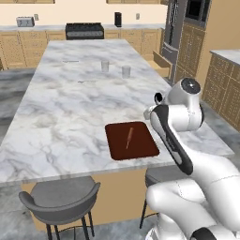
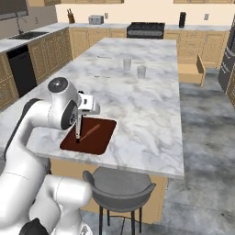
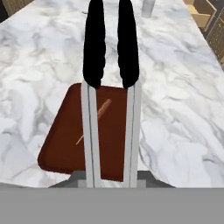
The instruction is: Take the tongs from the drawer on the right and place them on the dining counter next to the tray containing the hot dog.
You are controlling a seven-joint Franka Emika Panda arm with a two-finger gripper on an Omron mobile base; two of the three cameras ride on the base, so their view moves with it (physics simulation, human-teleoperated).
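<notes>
A: Where were the tongs [image 3: 111, 65]?
B: Clamped in the gripper [image 2: 78, 137], hanging over the tray [image 1: 140, 150]; black tips, pale arms.
A: And the tray?
B: Near the front edge of the dining counter [image 1: 70, 103]; the hot dog [image 1: 129, 137] lay on it; the drawer [image 2: 190, 71] stood open beyond the counter's far right side.

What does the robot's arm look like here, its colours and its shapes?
The arm is glossy white, built of thick rounded segments. Round dark grey caps sit on its joints, and a dark band runs along one link. At the wrist a small white boxy hand carries the gripper. No cables are visible.
</notes>
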